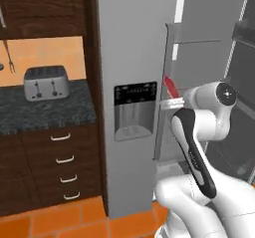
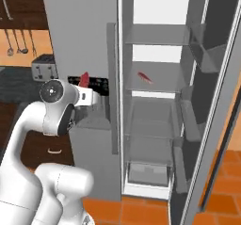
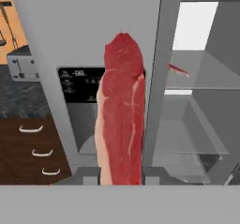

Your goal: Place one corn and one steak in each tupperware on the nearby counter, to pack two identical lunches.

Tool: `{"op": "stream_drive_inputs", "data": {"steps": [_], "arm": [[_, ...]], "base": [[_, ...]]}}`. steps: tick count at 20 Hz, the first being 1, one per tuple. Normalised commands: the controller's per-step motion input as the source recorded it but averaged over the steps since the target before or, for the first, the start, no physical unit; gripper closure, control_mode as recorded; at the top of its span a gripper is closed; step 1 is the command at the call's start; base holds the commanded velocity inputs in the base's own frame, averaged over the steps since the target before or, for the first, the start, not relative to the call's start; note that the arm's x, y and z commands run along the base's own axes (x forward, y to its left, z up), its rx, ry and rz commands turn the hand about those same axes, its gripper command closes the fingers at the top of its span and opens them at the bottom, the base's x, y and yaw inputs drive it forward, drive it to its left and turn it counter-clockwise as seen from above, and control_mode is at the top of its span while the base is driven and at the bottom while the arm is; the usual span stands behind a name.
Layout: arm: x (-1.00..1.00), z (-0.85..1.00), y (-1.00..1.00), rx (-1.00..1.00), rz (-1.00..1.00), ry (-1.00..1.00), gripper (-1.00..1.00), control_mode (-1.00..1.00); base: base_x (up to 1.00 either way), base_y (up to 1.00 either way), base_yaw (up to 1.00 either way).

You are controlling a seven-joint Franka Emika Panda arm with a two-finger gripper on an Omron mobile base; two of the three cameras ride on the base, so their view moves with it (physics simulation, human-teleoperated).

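Hand view, end effector (image 3: 121,181) clamped on upright steak (image 3: 121,120), right base view, second steak (image 2: 145,77) on fridge shelf (image 2: 155,85).

You can see the jaws' tips in the hand view on either side of the held steak (image 3: 121,120), and its lower end is lost behind the bottom band. From the left base view you can see most of that steak (image 1: 171,86). The second steak (image 2: 145,77) on the fridge shelf is too small to make out detail. The toaster (image 3: 21,63) is clear of the frame's left edge.
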Motion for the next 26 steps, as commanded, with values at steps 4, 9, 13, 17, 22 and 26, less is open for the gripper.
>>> {"op": "stream_drive_inputs", "data": {"steps": [4,9,13,17,22,26], "arm": [[0.00,0.00,0.00,0.00,0.00,0.00,1.00,1.00],[0.00,0.00,0.00,0.00,0.00,0.00,1.00,1.00],[0.00,0.00,0.00,0.00,0.00,0.00,1.00,1.00],[0.00,0.00,0.00,0.00,0.00,0.00,1.00,1.00],[0.00,0.00,0.00,0.00,0.00,0.00,1.00,1.00],[0.00,0.00,0.00,0.00,0.00,0.00,1.00,1.00]], "base": [[-0.31,1.00,0.59],[0.29,1.00,0.31],[0.66,1.00,0.03],[0.94,1.00,-0.12],[0.56,1.00,-0.22],[0.29,1.00,-0.31]]}}
